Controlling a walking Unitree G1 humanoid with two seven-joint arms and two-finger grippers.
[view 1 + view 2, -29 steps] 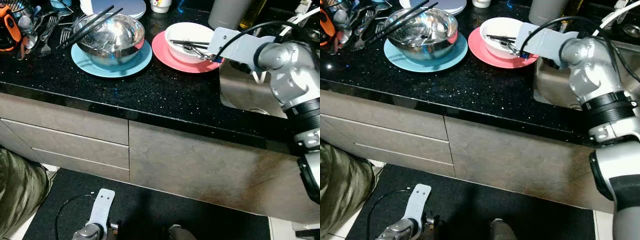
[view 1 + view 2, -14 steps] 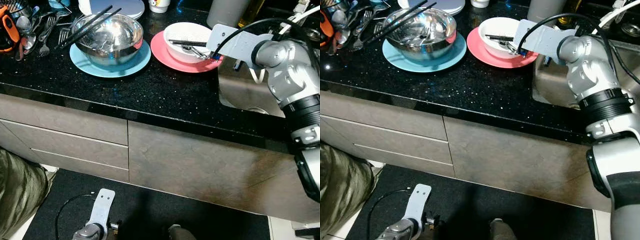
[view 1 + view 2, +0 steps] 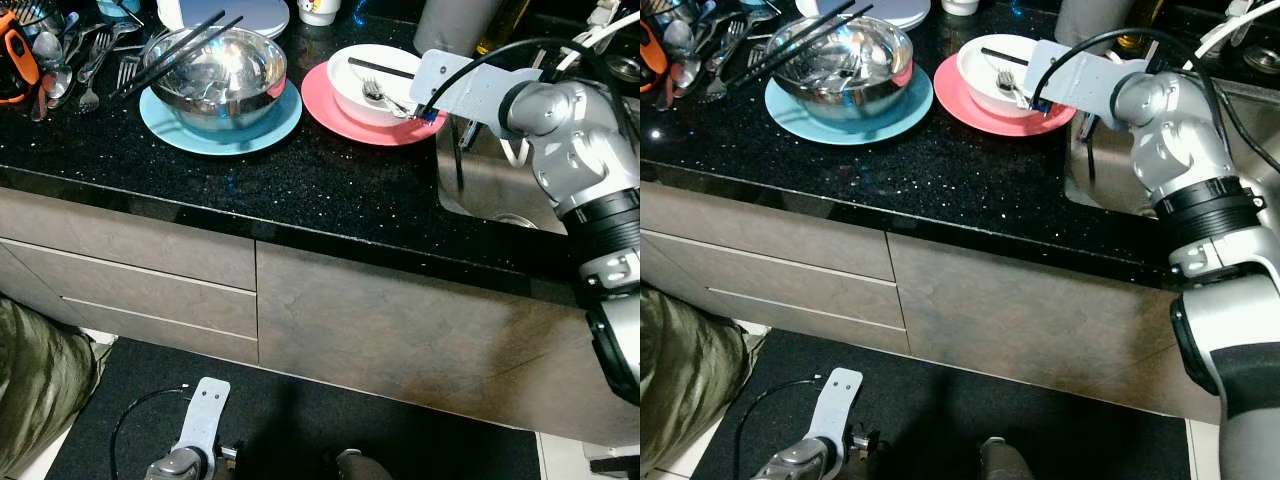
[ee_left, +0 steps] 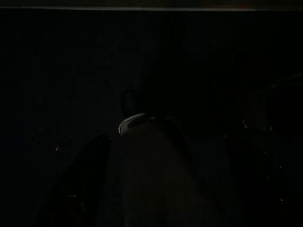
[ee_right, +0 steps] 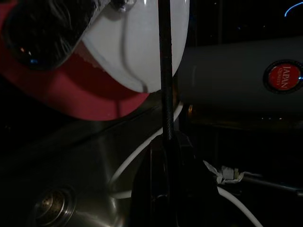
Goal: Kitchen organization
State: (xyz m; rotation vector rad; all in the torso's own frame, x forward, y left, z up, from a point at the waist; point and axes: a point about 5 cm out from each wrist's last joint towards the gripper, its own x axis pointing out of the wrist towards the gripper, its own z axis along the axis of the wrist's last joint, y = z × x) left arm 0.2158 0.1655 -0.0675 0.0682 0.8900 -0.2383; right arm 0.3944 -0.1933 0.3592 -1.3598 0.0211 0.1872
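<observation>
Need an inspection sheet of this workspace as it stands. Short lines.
Surface: black speckled counter, crowded toward the back.
Job's things: steel bowl on blue plate, black chopsticks across its rim; white bowl on pink plate, holding cutlery.
Clutter: loose cutlery and orange tool back left; grey canister behind the sink.
Grippers: right gripper shut on held chopstick, over the sink's edge beside the pink plate; left arm idle near the floor.
Cables: black cable on right arm; white cable in the sink.
Surroundings: sink, grey drawers, person's olive clothing.
</observation>
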